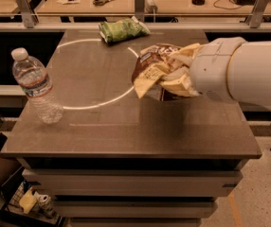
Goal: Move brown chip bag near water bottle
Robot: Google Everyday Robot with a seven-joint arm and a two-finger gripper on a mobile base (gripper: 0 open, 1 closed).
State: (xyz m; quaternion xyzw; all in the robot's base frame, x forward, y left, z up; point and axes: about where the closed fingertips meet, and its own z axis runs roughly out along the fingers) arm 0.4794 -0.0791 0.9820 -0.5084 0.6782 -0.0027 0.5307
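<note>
Right of centre: cream two-finger tool, clenched around wrinkly dark-brown foil chip bag, held above dark grey worktop. Far left, upright: clear ridged plastic water bottle, well apart from that bag. Upper centre: crumpled green chip bag.

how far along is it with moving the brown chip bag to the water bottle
Done: the gripper is shut on the brown chip bag, holding it above the right half of the table. In hand: the carry. Left: the water bottle stands at the left edge, well apart, so the bag has to cross and be set down beside it.
</note>
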